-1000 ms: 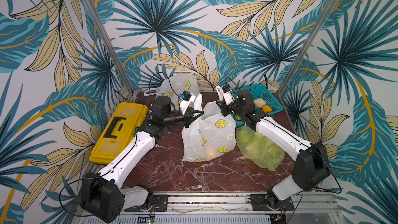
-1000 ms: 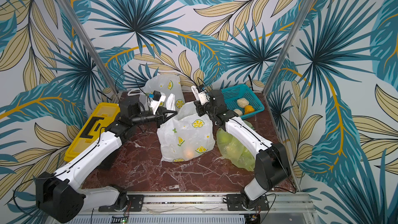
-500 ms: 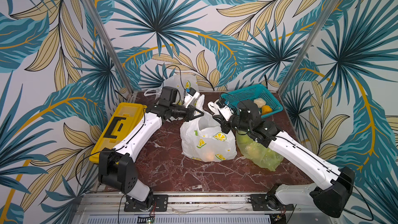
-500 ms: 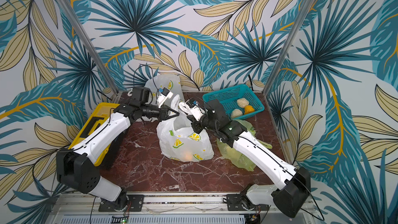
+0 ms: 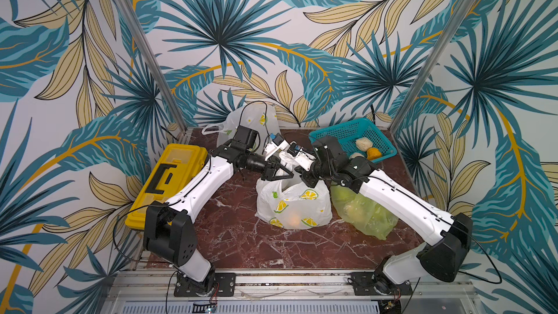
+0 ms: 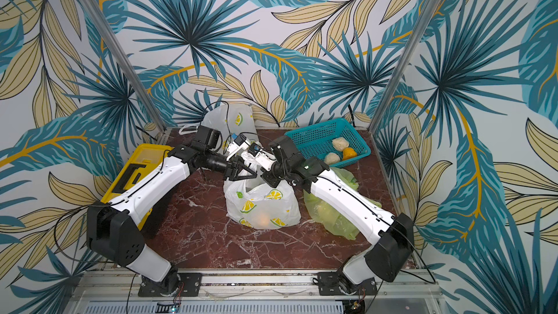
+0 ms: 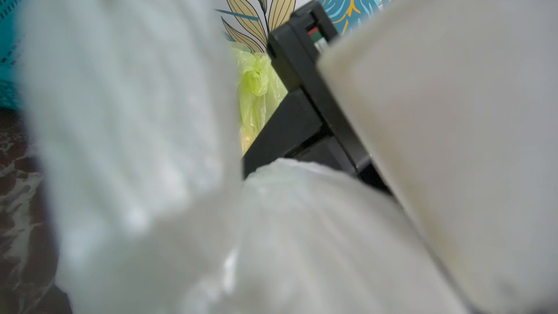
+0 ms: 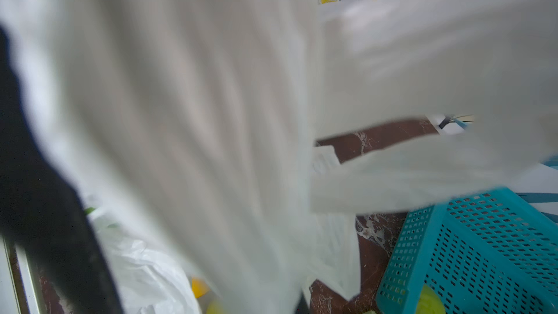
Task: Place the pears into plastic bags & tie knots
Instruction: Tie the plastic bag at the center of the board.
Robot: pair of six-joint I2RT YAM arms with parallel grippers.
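Change: within the last second both hands have come from apart to almost touching above the white bag (image 5: 293,203). Its handles now bunch between them.
Left hand (image 5: 276,173): against the gathered handles. Spread or pinching, I cannot tell.
Right hand (image 5: 297,173): pressed together, apparently pinching a handle of the white bag. Blurred plastic fills its wrist view.
White bag position: mid-counter (image 5: 235,237), sitting lower and squatter than before. An orange pear (image 5: 291,221) shows through it.
Green bag (image 5: 362,214): just right of the white bag, partly under the right arm, with fruit inside.
Basket (image 5: 338,134): back right, three pears (image 5: 363,144) left in it.
Meaning: the handles are probably being crossed for a knot, and none shows on this bag yet. A third bag (image 5: 253,119) waits at the back.
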